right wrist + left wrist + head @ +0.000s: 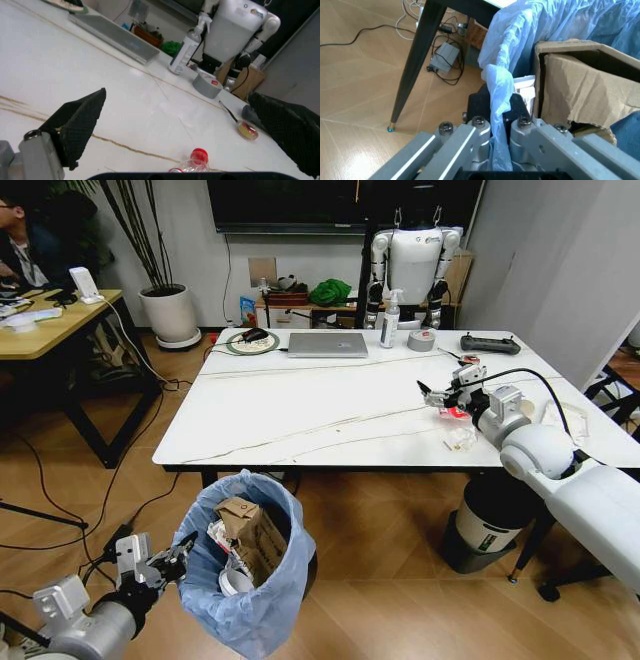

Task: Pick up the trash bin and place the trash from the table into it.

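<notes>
- bench (300,410): leftover trash (459,438) sits near its right front edge.
- bin (250,580): off the floor, below the front edge, cardboard inside; left end effector (165,565) clenched on the bag rim.
- right end effector (432,393): released, hovering just beyond the trash, nearer arm.

No text or label can be read.

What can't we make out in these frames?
- Trash bin contents: head view, hidden under the cardboard box and bag folds.
- Bin's far rim: left wrist view, cut off by the edge; left pincer clamps the bag rim.
- Small litter near right pincer: right wrist view, a red-capped plastic bottle, partly hidden.
</notes>
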Tool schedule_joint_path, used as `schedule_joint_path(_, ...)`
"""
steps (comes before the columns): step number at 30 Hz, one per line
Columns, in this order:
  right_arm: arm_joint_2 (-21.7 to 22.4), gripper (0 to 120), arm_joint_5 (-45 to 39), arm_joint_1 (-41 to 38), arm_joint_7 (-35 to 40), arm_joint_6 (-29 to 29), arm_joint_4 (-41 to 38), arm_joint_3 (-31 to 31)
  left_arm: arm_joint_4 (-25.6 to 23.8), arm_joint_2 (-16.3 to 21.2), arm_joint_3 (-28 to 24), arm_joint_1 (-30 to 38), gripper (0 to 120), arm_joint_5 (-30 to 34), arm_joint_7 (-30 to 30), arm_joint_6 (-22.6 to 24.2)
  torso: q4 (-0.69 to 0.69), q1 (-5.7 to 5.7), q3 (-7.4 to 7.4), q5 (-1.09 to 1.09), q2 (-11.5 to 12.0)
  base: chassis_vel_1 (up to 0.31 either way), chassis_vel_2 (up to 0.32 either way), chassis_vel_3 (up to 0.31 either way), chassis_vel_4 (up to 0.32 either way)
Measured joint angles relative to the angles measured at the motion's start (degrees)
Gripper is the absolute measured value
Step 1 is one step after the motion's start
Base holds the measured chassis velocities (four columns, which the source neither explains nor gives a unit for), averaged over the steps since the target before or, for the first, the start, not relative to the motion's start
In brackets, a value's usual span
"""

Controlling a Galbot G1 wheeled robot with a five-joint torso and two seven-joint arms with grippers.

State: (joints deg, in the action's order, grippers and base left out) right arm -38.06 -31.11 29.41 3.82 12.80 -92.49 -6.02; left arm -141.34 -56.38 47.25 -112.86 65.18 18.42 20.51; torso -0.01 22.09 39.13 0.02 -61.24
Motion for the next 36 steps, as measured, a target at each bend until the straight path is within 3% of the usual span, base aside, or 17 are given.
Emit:
schedule_joint_path(14,-3.28,100,3.93,-6.99,6.61,12.06,6.37,-10.67,0.56,-1.09,-0.52,0.13,0,-0.91,-0.11,-0.02,0.01,0.0,0.0,-0.02,0.0,0.0,0.0,0.0,0.0)
schedule_joint_path(36,-5.14,100,5.02,-7.72,13.44,19.23,11.43,-12.04,0.69,-0.55,-0.31,0.2,0,-0.71,-0.09,-0.04,0.01,0.0,0.0,-0.02,0.0,0.0,0.0,0.0,0.0)
